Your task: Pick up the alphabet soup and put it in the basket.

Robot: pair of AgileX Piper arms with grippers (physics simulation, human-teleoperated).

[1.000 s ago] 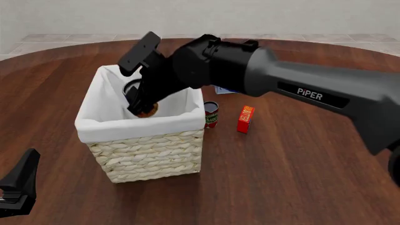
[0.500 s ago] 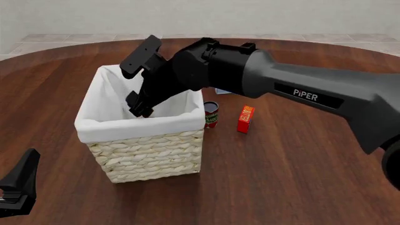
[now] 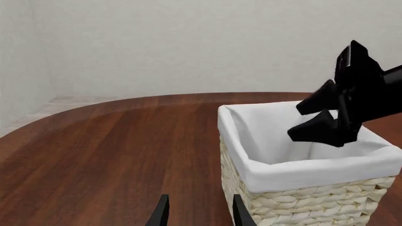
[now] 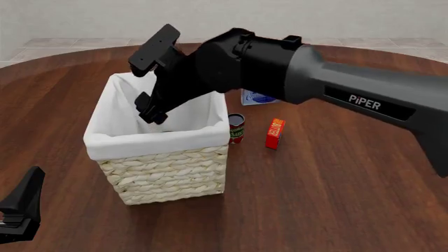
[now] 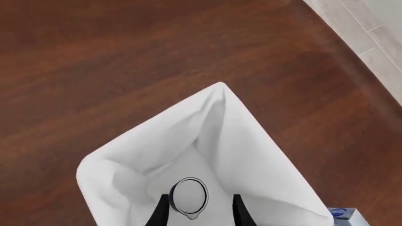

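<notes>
Alphabet soup (image 5: 189, 195) sat upright on the basket (image 4: 165, 168) floor, silvery top up. Right claw (image 4: 150, 109) hung released above it, gripping nothing; left claw (image 3: 197, 214) parted, idle. Can looked rigid, smooth, likely slippery: grip mid-wall.

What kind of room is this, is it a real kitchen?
Probably not real: it looks like a computer-made scene of a plain room. You can see a big round wooden table, a blank pale wall behind it, and groceries like a small can beside a wicker basket.
</notes>
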